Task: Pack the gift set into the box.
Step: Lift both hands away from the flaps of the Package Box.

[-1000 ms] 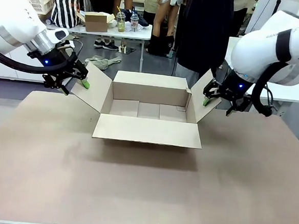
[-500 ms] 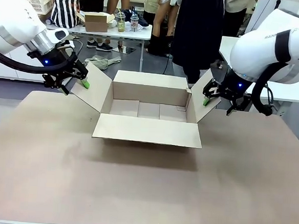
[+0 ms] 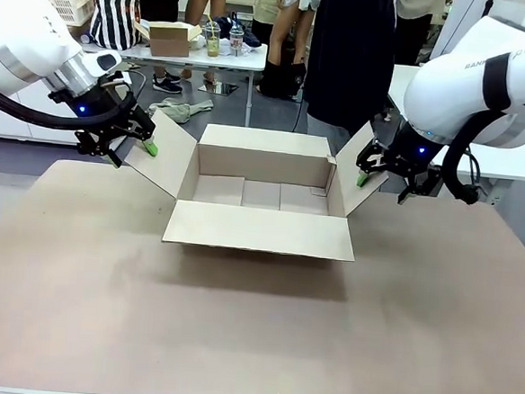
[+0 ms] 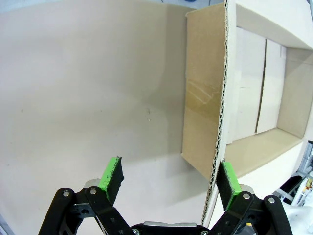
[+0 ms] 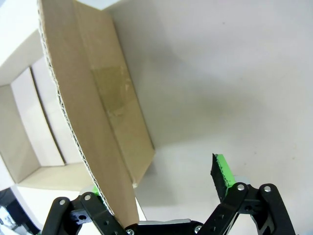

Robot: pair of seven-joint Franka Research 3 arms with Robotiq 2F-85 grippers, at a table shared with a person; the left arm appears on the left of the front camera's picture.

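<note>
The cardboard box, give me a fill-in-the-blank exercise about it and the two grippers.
The box stands on the ____. Inside it there is ____. The left gripper is at the box's ____ side flap, the right gripper at the opposite one. Both grippers' jaws stand ____, not closed on the flaps.
Missing words: table; nothing; left; open.

- I see the large brown corrugated cardboard carton (image 3: 258, 230) standing upright on the table (image 3: 234, 339), toward its far side, top open.
- Its left and right flaps slant up and outward; the near flap folds down toward me.
- Pale floor panels show inside.
</note>
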